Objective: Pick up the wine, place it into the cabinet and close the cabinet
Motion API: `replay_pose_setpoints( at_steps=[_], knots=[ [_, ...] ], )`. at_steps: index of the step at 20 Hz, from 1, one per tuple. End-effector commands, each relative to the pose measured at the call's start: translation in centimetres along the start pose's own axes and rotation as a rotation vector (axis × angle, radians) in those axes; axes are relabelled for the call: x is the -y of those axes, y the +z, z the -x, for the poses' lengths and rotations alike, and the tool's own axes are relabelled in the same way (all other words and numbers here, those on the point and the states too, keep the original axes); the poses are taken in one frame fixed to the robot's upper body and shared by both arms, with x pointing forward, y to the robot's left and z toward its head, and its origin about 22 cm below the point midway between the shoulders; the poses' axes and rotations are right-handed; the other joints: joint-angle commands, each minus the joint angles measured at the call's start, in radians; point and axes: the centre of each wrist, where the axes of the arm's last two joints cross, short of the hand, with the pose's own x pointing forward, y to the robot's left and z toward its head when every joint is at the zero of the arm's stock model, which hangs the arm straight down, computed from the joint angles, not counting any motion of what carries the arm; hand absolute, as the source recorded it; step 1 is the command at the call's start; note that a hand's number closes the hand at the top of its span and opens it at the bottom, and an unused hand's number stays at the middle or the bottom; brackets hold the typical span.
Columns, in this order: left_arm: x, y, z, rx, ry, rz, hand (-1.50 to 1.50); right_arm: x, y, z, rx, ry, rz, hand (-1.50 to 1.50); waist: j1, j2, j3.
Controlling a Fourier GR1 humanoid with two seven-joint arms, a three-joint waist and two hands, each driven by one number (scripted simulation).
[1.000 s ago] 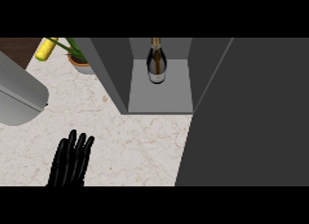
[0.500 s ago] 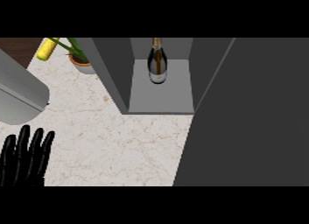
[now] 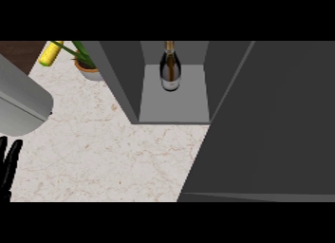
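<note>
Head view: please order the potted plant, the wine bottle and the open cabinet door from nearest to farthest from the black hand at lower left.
From the left hand:
1. Potted plant, upper left.
2. Wine bottle, inside cabinet.
3. Cabinet door, right side.

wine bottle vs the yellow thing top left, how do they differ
The wine bottle is dark, with a pale label; the yellow thing is bright yellow. The bottle stands inside the open cabinet, while the yellow thing lies tilted on the counter beside a potted plant. Both are elongated.
</note>
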Motion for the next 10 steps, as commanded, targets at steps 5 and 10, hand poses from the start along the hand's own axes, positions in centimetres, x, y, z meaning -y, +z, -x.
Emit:
replay_pose_setpoints(
  at_steps=[5,10],
  knots=[
    [-3.4,-0.5,-1.3,-0.015,-0.015,0.016,-1.5,-4.4,-0.4,-0.6,0.077,-0.015,-0.07,1.5,0.001,-0.003,0.0],
    [-4.2,-1.5,-2.2,0.002,-0.024,0.028,-1.5,-4.8,-0.9,-1.2,0.103,0.0,-0.036,1.5,0.005,-0.005,-0.003]
  ],
)
